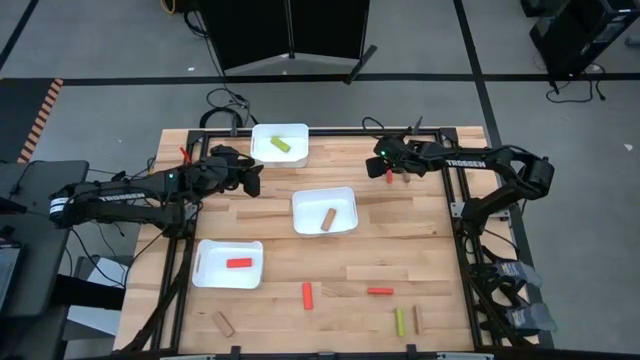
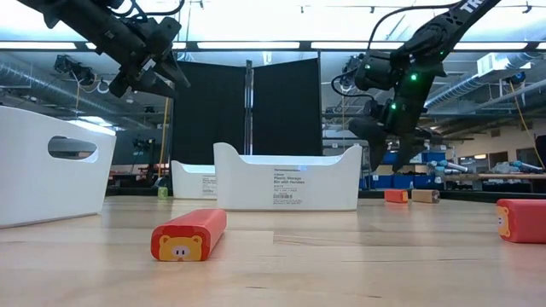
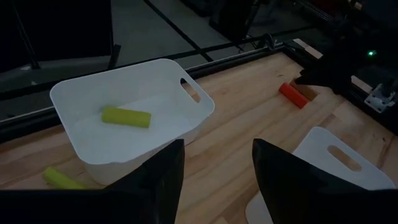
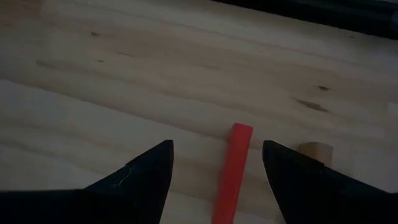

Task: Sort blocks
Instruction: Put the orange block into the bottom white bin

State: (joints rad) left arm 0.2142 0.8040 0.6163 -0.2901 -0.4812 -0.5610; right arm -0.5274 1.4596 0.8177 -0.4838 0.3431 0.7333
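My right gripper (image 4: 217, 146) is open and hovers above a red block (image 4: 233, 168) lying flat on the table near the far right corner (image 1: 389, 175). Its fingers stand either side of the block without touching it. A tan block (image 4: 316, 149) lies just beside the red one. My left gripper (image 3: 217, 146) is open and empty, raised over the table (image 1: 258, 180) between the far tray (image 1: 262, 133) and the middle tray (image 1: 343, 197). The far tray holds a yellow-green block (image 3: 126, 117), the middle tray a tan block (image 1: 327, 218), the near-left tray (image 1: 205, 272) a red block (image 1: 238, 263).
Loose blocks lie along the near edge: two red (image 1: 308, 295) (image 1: 380, 291), one yellow-green (image 1: 399, 321), two tan (image 1: 417, 319) (image 1: 222, 323). Another yellow-green block (image 3: 62, 179) lies on the table outside the far tray. Bare wood shows between the middle tray and the right edge.
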